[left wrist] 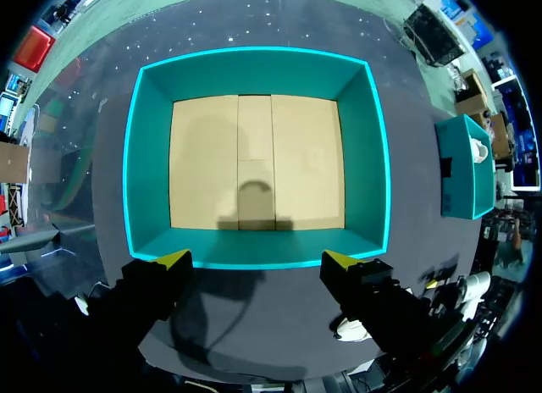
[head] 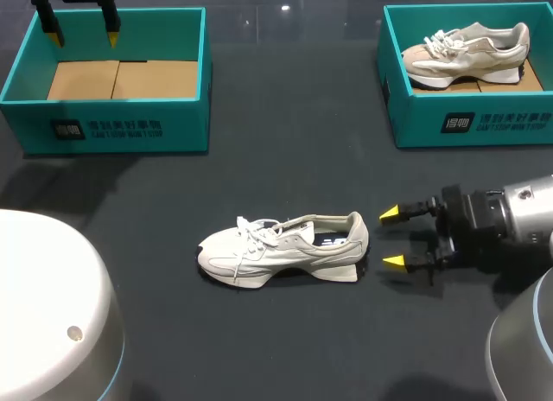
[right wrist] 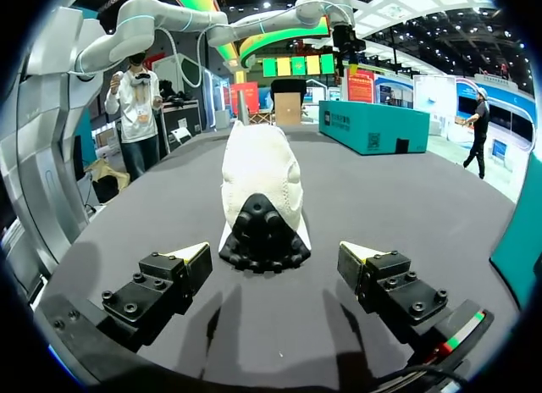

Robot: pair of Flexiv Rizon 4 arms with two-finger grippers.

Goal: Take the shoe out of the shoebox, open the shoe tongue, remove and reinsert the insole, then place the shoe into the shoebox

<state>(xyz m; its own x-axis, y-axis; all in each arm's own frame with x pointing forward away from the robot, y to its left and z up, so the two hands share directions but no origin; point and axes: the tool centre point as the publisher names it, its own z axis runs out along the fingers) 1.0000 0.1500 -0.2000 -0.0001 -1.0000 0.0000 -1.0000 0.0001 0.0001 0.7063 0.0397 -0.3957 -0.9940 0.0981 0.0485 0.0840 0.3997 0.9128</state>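
The shoe (head: 281, 250) lies out on the tabletop (head: 285, 159), right tool (head: 391, 238) wide open just right of its heel, left tool (head: 83, 39) wide over the empty far-left box (head: 104, 129) (tongue, insole and reboxing look still to do).

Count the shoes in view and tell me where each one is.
2. One sneaker lies on the table, heel toward the open right gripper; a second sneaker sits in the right-hand shoebox. The left-hand shoebox is empty.
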